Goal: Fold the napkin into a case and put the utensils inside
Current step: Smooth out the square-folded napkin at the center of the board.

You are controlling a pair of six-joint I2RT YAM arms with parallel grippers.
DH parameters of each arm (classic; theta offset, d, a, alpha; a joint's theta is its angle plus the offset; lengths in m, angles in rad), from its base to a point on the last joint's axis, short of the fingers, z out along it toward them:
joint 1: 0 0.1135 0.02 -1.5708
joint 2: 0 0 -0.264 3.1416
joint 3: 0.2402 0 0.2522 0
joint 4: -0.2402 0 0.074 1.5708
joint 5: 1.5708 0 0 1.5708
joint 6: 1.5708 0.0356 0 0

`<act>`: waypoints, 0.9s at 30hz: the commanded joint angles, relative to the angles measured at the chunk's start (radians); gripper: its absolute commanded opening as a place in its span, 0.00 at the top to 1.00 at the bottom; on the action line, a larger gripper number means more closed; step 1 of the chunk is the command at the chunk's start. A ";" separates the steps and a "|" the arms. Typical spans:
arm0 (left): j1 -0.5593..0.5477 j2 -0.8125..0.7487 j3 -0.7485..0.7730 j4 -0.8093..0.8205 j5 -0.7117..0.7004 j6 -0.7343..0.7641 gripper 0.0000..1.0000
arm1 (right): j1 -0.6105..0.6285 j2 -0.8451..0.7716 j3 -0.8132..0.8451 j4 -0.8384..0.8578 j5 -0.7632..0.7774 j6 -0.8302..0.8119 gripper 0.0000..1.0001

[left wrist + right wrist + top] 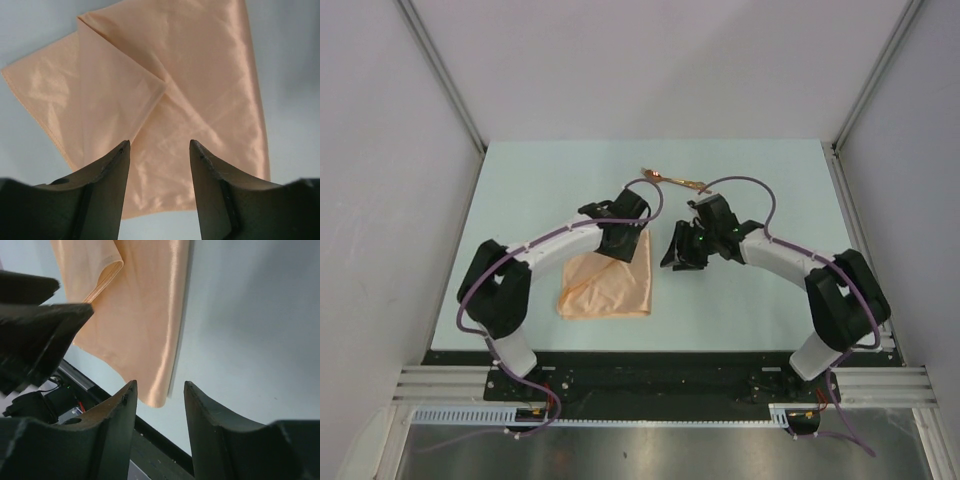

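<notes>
The left gripper's [159, 145] two dark fingers [107, 170] fill the bottom of its wrist view. They stand apart with a clear gap and nothing between them. They hang over the napkin [165, 75], close to the cloth's far edge as the overhead view shows it. The tips do not touch the fabric.

The right gripper [160, 385] is also spread, with bare table [250, 340] and a corner of the napkin showing between its fingers. It holds nothing and sits just beside the napkin's right edge. The left gripper shows as a dark shape at the left of this view.

The napkin lies on the table left of the middle and toward the near edge. It is partly folded, with one flap laid over the rest so that its corner points near the cloth's centre. A loose fold curls up along one side. The right edge runs straight, and the near-left corner juts out.

The utensils [672, 179] lie at the middle of the table toward the far edge. They are well apart from the napkin and beyond both grippers.
</notes>
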 commanded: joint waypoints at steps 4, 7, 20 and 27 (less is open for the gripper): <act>-0.034 0.123 0.080 0.024 -0.085 -0.034 0.48 | -0.100 -0.176 -0.110 0.091 -0.086 -0.029 0.54; -0.034 0.170 0.100 0.019 -0.112 -0.041 0.48 | -0.118 -0.201 -0.128 0.091 -0.104 -0.033 0.54; -0.034 0.258 0.172 0.004 -0.304 -0.046 0.65 | -0.127 -0.198 -0.159 0.140 -0.156 -0.018 0.56; -0.003 0.241 0.184 -0.008 -0.298 -0.015 0.99 | -0.106 -0.170 -0.145 0.160 -0.155 -0.007 0.56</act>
